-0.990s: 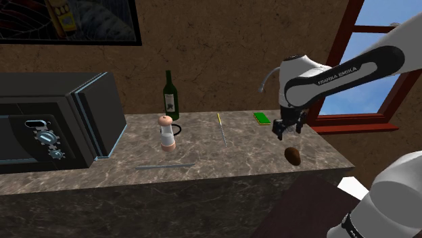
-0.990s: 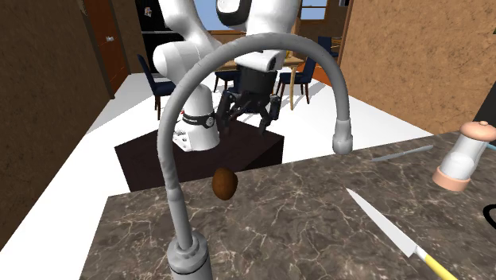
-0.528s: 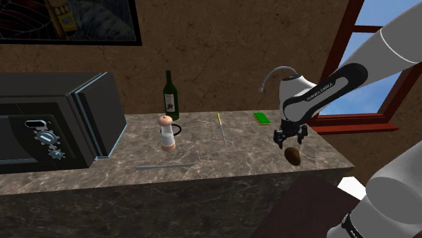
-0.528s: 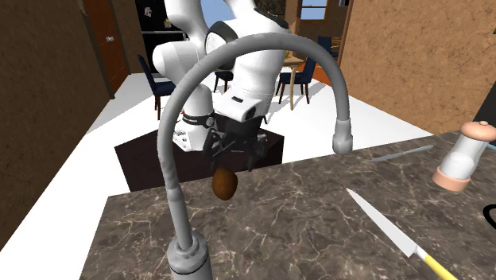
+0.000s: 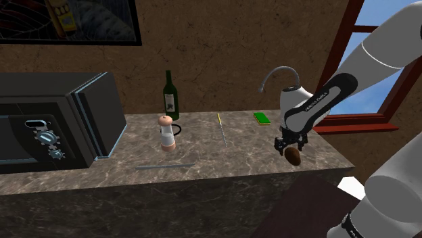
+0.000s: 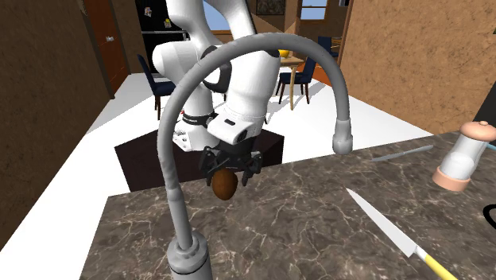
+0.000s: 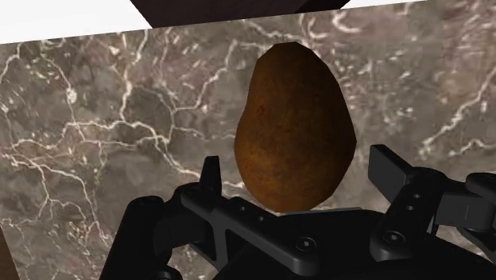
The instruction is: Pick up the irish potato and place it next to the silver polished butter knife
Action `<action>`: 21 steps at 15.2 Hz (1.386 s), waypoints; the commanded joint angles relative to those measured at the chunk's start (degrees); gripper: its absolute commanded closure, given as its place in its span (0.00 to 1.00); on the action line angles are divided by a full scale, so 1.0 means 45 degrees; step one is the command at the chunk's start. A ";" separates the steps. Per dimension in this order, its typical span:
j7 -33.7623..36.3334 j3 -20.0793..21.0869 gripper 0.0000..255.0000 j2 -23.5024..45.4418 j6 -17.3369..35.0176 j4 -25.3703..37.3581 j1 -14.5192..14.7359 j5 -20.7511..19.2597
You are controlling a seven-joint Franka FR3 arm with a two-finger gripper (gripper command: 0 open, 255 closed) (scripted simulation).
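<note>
The dark marbled worktop [image 5: 237, 159] carried everything, and the white arm [image 5: 318, 98] reached down to its end at the shoulder view's right. There the black hand [image 6: 228, 176] sat low over the brown potato [image 7: 294, 131]. It was released, its two fingers [image 7: 211, 171] standing apart on either side of the potato with a sliver of gap at each flank, so nothing was gripped yet. The potato lay on the worktop close to the edge facing the stand. Its skin was rounded and tapered toward one end. If the fingers closed off-centre or too high, it would likely squirt out sideways, and from that spot it could roll over the edge to the floor. A loose pinch could also let it slip during the long carry.

A dark countertop oven [image 5: 54, 128] filled the far end at the shoulder view's left. A grey gooseneck faucet [image 6: 238, 56] arched up near the potato, and a lifting arm could brush it. A green wine bottle [image 5: 170, 97] stood by the wall, with a pepper mill [image 5: 166, 132] in front of it. A long yellow-handled knife [image 6: 389, 231] lay across the route, between the potato and the mill. The silver butter knife [image 5: 166, 163] lay flat just in front of the mill, well apart from the potato. The mill crowded that side, so the front side looked the safer place to set down. A small green pad [image 5: 262, 118] lay near the wall.
</note>
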 commanded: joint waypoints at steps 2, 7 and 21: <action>0.0033 -0.0033 0.00 0.0165 0.0177 0.0002 -0.0039 -0.0085; 0.0034 -0.0034 0.00 0.0166 0.0177 0.0002 -0.0039 -0.0085; -0.0234 -0.0010 1.00 -0.0420 -0.0421 0.0034 0.0009 0.0167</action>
